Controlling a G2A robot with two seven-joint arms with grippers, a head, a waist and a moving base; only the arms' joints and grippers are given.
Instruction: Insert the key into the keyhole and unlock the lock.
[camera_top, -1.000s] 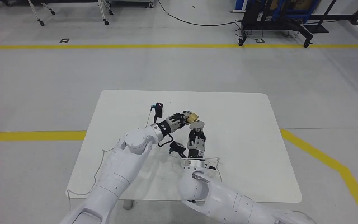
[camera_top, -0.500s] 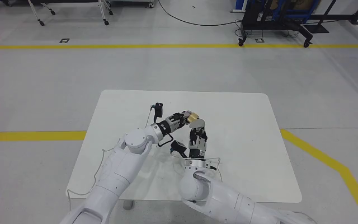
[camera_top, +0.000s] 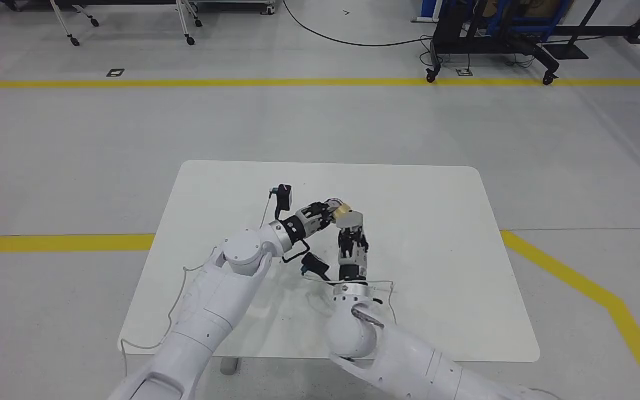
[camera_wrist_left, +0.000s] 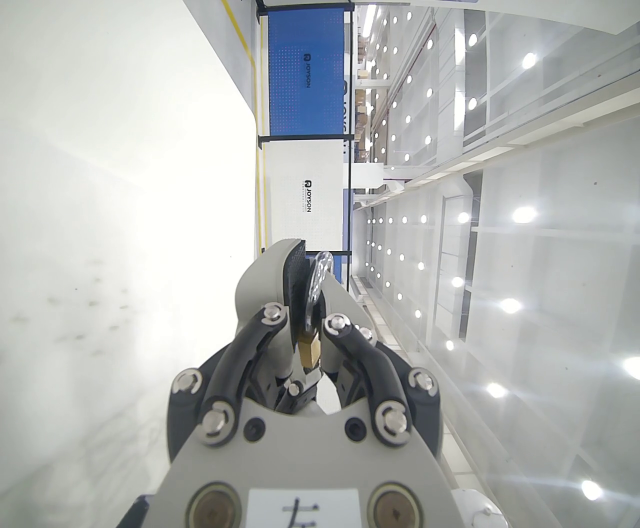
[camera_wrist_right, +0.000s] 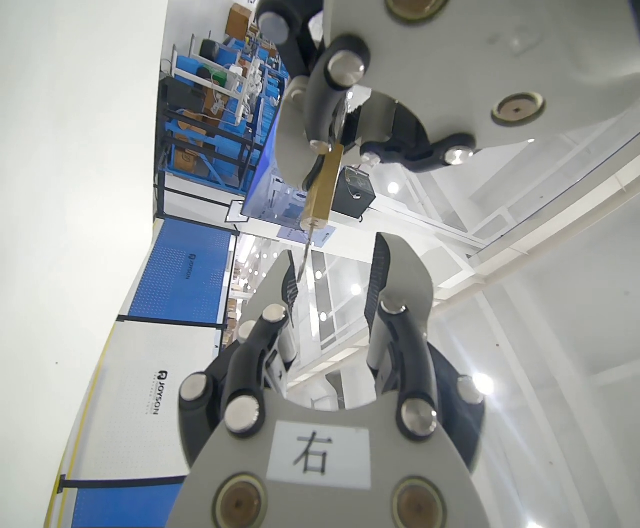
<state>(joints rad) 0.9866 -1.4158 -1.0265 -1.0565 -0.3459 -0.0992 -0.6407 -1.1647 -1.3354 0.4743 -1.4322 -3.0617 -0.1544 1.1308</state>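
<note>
Where yellow lines cross floor | white table (rounded) | lock aloft

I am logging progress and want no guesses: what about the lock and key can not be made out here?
1. Right wrist view: the key is edge-on, a thin sliver below the lock; the keyhole and how deep the key sits are unclear.
2. Left wrist view: the left gripper covers most of the lock with its fingers, hiding the shackle's state.
3. Top view: the key is too small to find.
</note>
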